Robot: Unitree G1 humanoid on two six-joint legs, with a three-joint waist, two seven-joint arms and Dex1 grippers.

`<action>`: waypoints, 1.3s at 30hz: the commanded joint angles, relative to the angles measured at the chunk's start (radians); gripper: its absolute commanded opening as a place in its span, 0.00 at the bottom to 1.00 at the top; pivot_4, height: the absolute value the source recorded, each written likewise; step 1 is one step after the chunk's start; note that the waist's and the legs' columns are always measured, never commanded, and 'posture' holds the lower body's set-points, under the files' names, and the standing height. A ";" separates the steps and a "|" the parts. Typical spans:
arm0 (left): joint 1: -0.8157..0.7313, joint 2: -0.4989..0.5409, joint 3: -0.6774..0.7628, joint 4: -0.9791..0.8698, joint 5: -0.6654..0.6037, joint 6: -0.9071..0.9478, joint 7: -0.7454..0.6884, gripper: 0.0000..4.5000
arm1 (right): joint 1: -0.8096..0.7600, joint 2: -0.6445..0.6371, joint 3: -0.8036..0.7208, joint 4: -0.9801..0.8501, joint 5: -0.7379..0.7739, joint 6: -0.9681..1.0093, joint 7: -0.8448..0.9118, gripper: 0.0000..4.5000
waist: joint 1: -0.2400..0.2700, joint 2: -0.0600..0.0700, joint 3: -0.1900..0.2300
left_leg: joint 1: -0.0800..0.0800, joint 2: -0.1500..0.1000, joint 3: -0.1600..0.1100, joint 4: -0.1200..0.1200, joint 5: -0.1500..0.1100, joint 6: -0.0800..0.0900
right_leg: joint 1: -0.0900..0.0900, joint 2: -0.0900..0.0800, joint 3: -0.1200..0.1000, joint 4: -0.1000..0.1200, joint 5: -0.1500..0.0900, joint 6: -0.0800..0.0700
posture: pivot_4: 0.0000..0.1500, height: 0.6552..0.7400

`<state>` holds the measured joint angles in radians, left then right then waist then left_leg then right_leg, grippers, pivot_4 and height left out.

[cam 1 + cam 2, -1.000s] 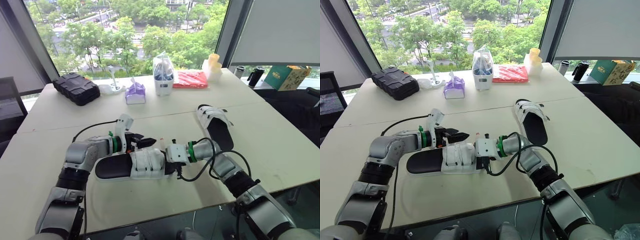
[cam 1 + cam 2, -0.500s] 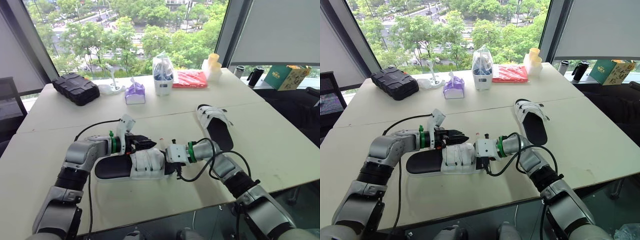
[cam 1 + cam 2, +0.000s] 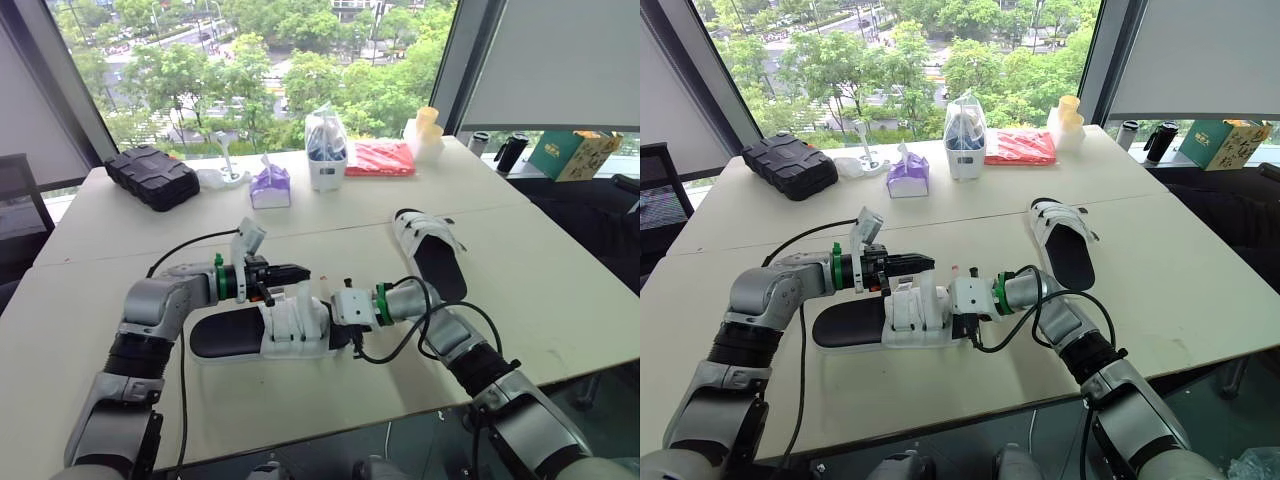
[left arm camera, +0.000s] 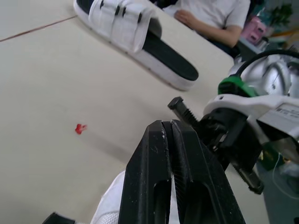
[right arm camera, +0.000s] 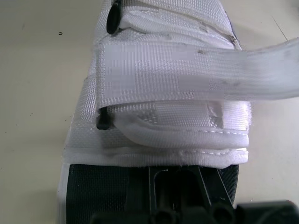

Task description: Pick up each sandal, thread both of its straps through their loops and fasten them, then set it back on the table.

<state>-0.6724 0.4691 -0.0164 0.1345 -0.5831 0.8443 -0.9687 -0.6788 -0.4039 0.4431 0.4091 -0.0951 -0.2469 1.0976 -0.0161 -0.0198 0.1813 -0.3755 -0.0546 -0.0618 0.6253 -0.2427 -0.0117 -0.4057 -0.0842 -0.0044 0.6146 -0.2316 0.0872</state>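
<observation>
The near white-strapped sandal lies on the table between my arms. My left gripper is shut on one of its straps, which is pulled up and away from the upper. My right gripper is shut, its fingers lying together on the black footbed at the sandal's open end. The other strap lies folded over the upper. A second sandal rests to the right, straps fastened, and also appears as the far sandal.
Along the window edge stand a black case, a purple tissue pack, a white bagged jug, a red packet and stacked cups. A green box sits far right. A seated person is beyond the table.
My left gripper has gone from open to shut on the strap and has drawn it upward. The right arm and both sandals have stayed put.
</observation>
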 commanded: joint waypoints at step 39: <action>-0.030 -0.039 0.021 0.125 0.042 -0.134 -0.012 0.00 | 0.052 -0.031 0.009 -0.021 -0.041 0.061 -0.014 0.00 | 0.003 0.000 0.001 | -0.001 0.000 0.000 0.000 0.000 0.000 | -0.001 0.001 0.000 0.000 0.000 0.000 | 1.00 1.00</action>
<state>-0.6880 0.4259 -0.0039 0.2717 -0.5649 0.7637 -0.9851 -0.6537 -0.4131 0.4323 0.3674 -0.0956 -0.2153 1.0779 -0.0131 -0.0201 0.1822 -0.3769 -0.0547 -0.0619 0.6256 -0.2427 -0.0117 -0.4068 -0.0833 -0.0045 0.6146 -0.2314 0.0874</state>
